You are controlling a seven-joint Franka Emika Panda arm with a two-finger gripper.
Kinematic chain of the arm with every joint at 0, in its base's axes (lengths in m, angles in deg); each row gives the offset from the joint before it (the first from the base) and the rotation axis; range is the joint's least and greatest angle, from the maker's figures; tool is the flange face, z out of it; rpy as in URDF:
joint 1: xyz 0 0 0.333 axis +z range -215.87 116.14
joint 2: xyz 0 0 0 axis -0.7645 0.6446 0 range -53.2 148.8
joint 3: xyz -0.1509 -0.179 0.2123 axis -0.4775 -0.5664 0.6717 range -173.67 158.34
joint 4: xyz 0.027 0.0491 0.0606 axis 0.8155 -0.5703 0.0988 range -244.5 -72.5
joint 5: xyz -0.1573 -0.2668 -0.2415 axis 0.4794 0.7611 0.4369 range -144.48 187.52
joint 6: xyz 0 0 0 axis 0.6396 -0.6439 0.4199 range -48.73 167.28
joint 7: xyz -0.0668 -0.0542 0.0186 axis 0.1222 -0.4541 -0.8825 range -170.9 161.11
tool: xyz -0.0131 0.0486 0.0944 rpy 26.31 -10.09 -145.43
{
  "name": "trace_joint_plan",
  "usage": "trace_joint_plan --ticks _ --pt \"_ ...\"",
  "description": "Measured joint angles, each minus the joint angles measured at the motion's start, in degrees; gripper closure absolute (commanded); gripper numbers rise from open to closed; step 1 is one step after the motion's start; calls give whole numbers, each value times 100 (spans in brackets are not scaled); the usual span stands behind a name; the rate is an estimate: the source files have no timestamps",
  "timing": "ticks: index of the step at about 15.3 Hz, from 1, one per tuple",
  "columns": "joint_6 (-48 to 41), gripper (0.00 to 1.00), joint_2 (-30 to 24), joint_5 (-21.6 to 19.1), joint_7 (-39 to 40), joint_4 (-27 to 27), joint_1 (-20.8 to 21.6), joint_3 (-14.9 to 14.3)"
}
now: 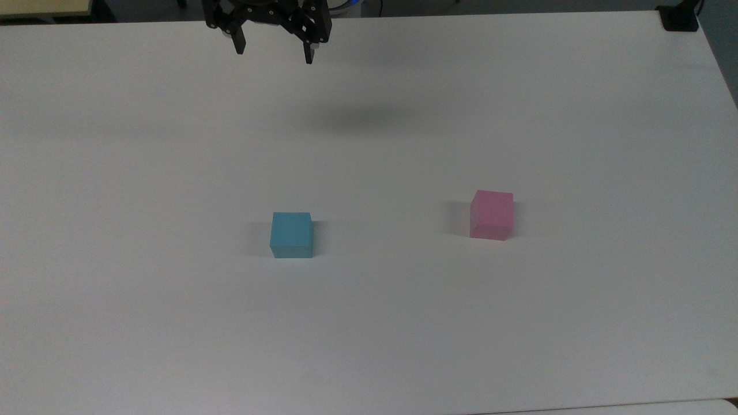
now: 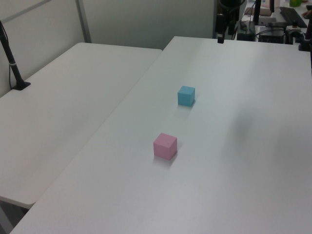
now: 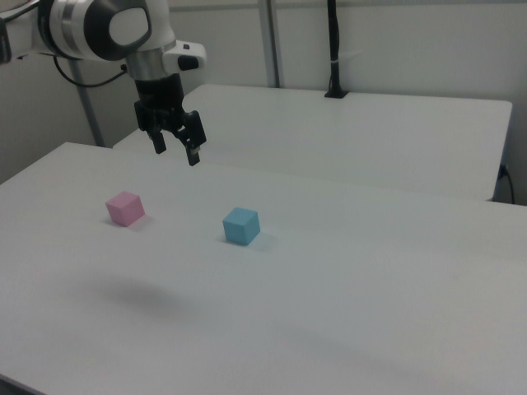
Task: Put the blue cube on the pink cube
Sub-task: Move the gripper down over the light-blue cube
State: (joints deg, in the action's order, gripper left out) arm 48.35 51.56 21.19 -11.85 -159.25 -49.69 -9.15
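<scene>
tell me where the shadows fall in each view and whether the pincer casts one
Top view: the open pincer hangs high and a soft dark patch lies on the table below it; the blue cube and pink cube throw faint shadows toward the top view's left. Right view: a diffuse shadow sits on the table's near side. Left view: a faint smudge shows right of the cubes.

Soft, even light from overhead falls on the white desk (image 1: 519, 323), leaving no hard glare. A broad, blurred shadow lies on it in the top view, below the jaws, and a fainter one shows low in the right view's left. The blue cube (image 1: 292, 234) and the pink cube (image 1: 491, 215) cast faint, short shadows to both sides. The top view looks slightly hazy and cool-toned, perhaps darkening toward its corners.
</scene>
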Motion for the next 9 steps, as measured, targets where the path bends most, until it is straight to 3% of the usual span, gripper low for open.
trace_joint_plan --ticks 9 --pt "-130 0 0 0 1 -12 -8 -22"
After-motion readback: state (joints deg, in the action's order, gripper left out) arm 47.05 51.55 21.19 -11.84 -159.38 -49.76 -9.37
